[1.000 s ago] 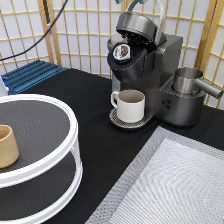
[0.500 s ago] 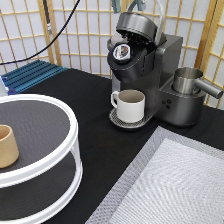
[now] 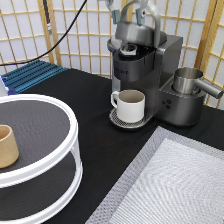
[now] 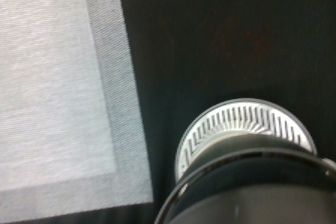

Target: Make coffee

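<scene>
Since half a second ago the coffee machine's lid has come partway down and its pod holder has tilted back, while nothing else on the tabletop [image 3: 75, 105] has shifted: in the exterior view the hand [image 3: 127, 15] hangs at the far edge above the coffee machine [image 3: 145, 70], fingers spread and holding nothing, while the coffee [image 3: 130, 48] sits in the open brew chamber above the white mug [image 3: 131, 105]. From the wrist view, the drip tray [image 4: 247, 130] shows past the machine's dark top, beside the grey mat [image 4: 60, 95].

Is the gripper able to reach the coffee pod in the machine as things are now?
Probably not: the gripper hangs just above the coffee machine, but its half-lowered lid and handle are between the gripper and the pod.
</scene>
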Controlling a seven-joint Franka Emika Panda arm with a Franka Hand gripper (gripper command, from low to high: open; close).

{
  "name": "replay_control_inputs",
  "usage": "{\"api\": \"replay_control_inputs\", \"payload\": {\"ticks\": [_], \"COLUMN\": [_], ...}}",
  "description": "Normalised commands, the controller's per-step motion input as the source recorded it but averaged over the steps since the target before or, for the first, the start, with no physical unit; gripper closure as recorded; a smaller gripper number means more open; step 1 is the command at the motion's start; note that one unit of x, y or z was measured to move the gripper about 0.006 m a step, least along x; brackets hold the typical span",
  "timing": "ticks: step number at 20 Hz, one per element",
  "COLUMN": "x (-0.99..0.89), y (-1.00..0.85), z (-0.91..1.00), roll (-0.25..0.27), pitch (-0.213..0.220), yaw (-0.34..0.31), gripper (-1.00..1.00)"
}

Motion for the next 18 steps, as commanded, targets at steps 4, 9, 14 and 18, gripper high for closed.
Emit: {"api": "replay_control_inputs", "payload": {"ticks": [4,9,14,18], "x": [0.34,0.30,0.09,-0.14], "y": [-0.34,-0.33,-0.37,-0.52], "z": [-0.01,0.00,0.26,0.97], "roll": [0.010,0.039,0.058,0.094], "pitch": [0.177,0.181,0.166,0.095], "yaw": [0.000,0.000,-0.002,-0.013], "gripper": [-1.00,-1.00,-1.00,-1.00]}}
